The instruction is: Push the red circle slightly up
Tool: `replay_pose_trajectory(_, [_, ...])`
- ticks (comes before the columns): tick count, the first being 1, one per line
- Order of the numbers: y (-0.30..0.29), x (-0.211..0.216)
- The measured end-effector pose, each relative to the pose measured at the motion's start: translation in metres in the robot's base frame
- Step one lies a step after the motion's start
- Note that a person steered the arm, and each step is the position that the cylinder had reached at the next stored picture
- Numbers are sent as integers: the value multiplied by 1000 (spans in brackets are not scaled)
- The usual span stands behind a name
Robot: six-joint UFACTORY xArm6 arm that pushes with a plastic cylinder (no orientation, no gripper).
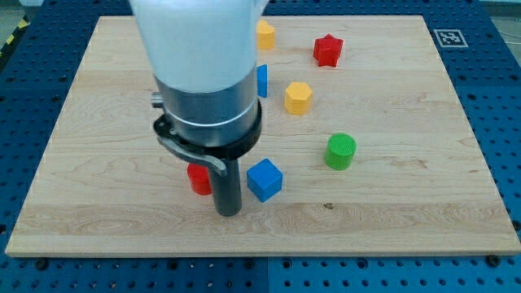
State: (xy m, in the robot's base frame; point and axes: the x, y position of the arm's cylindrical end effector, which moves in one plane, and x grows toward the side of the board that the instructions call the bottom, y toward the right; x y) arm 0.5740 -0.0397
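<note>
Rod tip (pixel 229 213) down on pale wooden board (pixel 407 220), just right of and below a half-hidden red block (pixel 198 179).

No gripper here, only a straight dark rod, holding nothing. Red block partly covered by arm's dark collar (pixel 210 134) and rod; round shape visible. Blue cube (pixel 264 179) just right of rod. Second blue block (pixel 261 80) largely hidden behind arm. Farther right: green cylinder (pixel 340 151), yellow hexagonal block (pixel 298 97). Near top: red star (pixel 327 50), another yellow block (pixel 264 35), partly cut off by arm.

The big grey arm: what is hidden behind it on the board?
A red block peeks out left of the rod, partly covered, but its shape is clearly round. A blue block shows as a sliver by the arm. My tip rests below the red block.
</note>
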Motion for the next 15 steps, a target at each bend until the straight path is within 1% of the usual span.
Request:
replay_pose_trajectory(1, [12,0])
replay_pose_trajectory(2, [9,-3])
replay_pose_trajectory(5, [-38,-13])
replay_pose_trajectory(9, [-59,-54])
replay_pose_trajectory(10, [-71,-54])
replay_pose_trajectory(11, [-87,-51])
replay_pose_trajectory(13, [-140,-47])
replay_pose_trajectory(15, [-142,12])
